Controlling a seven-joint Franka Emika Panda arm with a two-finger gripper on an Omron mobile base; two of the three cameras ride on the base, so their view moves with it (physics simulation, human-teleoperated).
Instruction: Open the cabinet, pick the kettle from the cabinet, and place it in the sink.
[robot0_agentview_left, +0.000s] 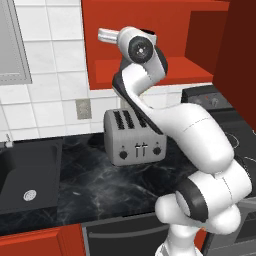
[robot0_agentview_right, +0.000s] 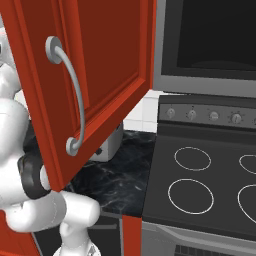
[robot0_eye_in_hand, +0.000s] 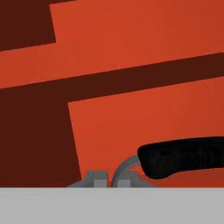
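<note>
- Fingertips of my gripper (robot0_eye_in_hand: 108, 178) sit at the bottom centre of the hand view, pressed almost together; they look clenched on a thin grey bar that curves up to the kettle's black-topped handle (robot0_eye_in_hand: 183, 158) at lower right. I read that as grasping the kettle, though its body is hidden from me.
- Behind the handle in that view, I see plain red panels crossed by darker red bands: the cabinet's interior (robot0_eye_in_hand: 131, 39).
- In the left base view my arm (robot0_agentview_left: 200, 145) climbs from the lower right to the top centre, where the wrist reaches into the open red cabinet (robot0_agentview_left: 170, 70). I cannot make out the kettle there.
- Below the cabinet, mid-frame, a silver four-slot toaster (robot0_agentview_left: 134, 135) stands on the black marble counter (robot0_agentview_left: 110, 185). I can read no brand or writing on it.
- The sink (robot0_agentview_left: 27, 175) lies at the left edge, lower half, with its round silver drain (robot0_agentview_left: 30, 195); I see nothing inside the basin.
- In the right base view the cabinet's door (robot0_agentview_right: 100, 75) stands swung open across the left half of the frame, its long silver bar handle (robot0_agentview_right: 75, 95) facing me.
- To the right a black stove (robot0_agentview_right: 210, 185) shows ring burners and a row of knobs; any markings are too small to read.
</note>
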